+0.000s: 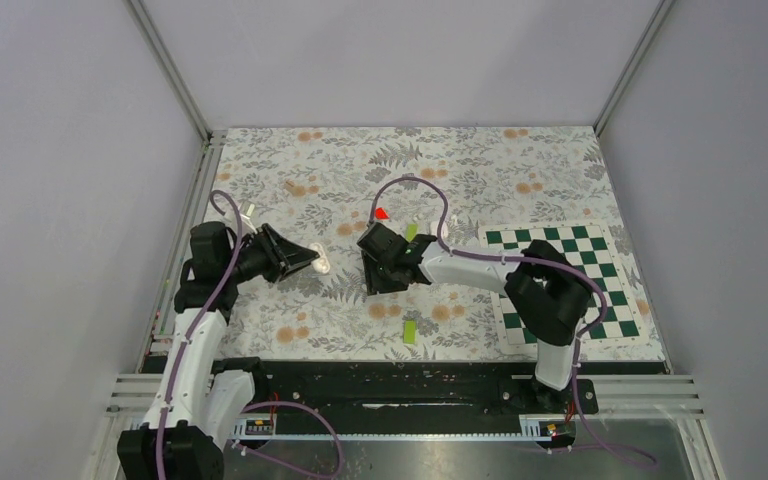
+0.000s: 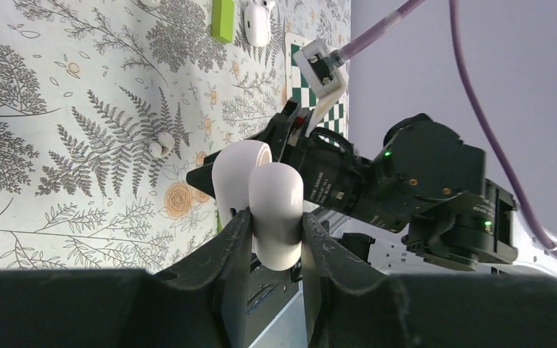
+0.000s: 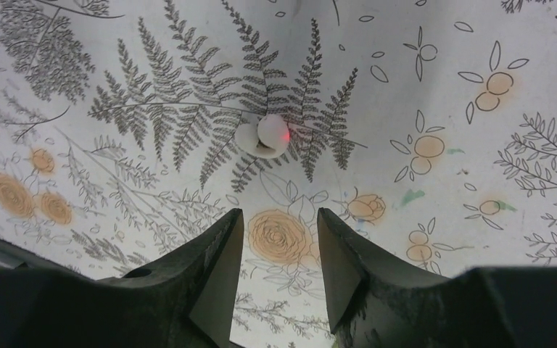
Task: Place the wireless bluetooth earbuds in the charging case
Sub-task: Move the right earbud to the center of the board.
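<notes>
Nearest, the left gripper (image 2: 275, 217) is clamped on the charging case (image 2: 272, 192), whose lid appears hinged open. The right gripper (image 3: 274, 239) hovers with jaws parted and empty, just short of one earbud (image 3: 265, 135) lying on the floral mat (image 3: 442, 87). Farther off, a second earbud (image 2: 257, 22) rests apart on the mat. Each earbud is probably light, rigid and glossy, so likely to skitter, and is best pinched gently across its rounded head.
</notes>
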`<state>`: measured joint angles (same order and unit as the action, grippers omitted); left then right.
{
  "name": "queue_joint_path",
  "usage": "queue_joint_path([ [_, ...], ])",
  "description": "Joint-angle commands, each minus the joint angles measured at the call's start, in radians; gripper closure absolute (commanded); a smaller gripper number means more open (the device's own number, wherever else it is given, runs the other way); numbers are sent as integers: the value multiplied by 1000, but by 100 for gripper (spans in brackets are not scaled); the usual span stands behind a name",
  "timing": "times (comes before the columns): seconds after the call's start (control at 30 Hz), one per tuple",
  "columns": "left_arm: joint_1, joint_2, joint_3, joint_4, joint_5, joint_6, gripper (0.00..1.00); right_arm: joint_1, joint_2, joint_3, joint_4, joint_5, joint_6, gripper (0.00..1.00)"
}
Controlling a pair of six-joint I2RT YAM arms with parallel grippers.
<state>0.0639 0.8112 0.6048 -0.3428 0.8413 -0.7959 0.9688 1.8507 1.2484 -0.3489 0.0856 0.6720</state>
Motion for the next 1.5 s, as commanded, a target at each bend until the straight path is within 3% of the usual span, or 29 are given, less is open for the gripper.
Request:
queue_joint_path([
  [0.0, 21, -14, 4, 47, -38, -27, 100, 2, 48, 59, 59, 65, 41, 51],
  [0.6, 39, -21, -15, 64, -41, -46, 100, 1, 171, 155, -5, 155, -14, 57],
  [0.97, 39, -20, -53, 141, -15, -94, 100, -30, 39, 4, -26, 202, -82, 58],
  [1.2, 39, -23, -58, 142, -14, -91, 100, -50, -47, -75, -39, 194, -103, 43],
  [1.47, 39, -30, -58, 142, -12, -90, 100, -102, -193, -245, 99, 65, 22, 48],
])
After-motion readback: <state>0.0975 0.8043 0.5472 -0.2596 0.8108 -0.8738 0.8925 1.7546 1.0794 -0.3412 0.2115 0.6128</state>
